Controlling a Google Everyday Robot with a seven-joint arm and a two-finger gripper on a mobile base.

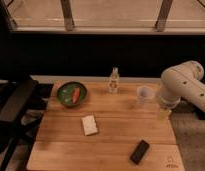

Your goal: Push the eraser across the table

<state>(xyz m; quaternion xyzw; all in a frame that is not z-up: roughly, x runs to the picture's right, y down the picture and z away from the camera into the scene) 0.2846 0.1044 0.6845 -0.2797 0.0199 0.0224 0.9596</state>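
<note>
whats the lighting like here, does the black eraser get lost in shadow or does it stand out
Camera view: the table is evenly lit, so the eraser reads as a clear dark shape near its front right corner. Camera view: the strip below the window is almost black, and the gripper, at the table's right edge, is pale with little contrast against the wood.
</note>
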